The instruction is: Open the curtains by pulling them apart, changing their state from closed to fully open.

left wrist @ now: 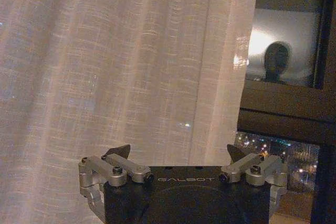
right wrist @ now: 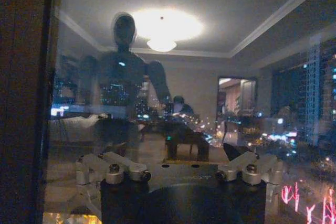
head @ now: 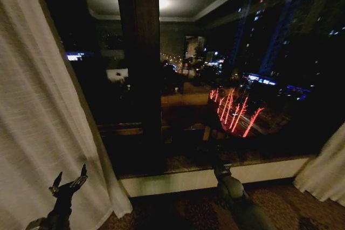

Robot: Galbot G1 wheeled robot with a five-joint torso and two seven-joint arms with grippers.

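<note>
Black pincer (left wrist: 178, 156) body — silver screwed linkages, "GALBOT" lettering.

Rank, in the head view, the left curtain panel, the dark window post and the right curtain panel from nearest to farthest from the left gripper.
From the left gripper:
1. Left curtain panel, directly beside it.
2. Window post, centre.
3. Right curtain panel, far right edge.

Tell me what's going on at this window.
The robot faces a dark window with the curtains already pulled to the sides: the left curtain and the right curtain. The left gripper is open, just in front of the left curtain and holding nothing. The right gripper is open too, facing bare glass.
</note>
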